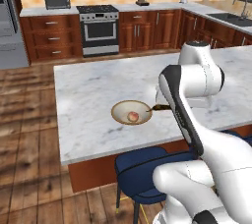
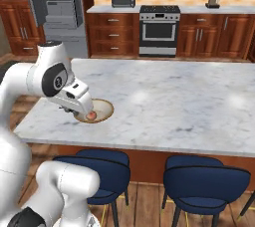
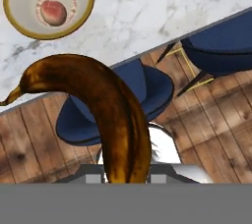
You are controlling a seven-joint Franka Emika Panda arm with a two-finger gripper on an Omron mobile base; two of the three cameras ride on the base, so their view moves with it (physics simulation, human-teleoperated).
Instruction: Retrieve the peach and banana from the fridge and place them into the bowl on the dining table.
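Claw (image 3: 125, 176) clamped on brown banana (image 3: 113, 115) — beside the bowl (image 1: 119, 115). Peach (image 3: 53, 13) inside bowl, on table (image 2: 174, 96) — no readable writing.

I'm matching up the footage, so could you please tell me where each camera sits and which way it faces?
Left base view: behind the arm's left, facing over the table toward the stove; arm at lower right.
Right base view: behind its right, facing table, fridge and stove; arm at lower left.
Hand view: on the hand, looking along the held banana at table edge, stools and floor.
All share the bowl holding the peach.
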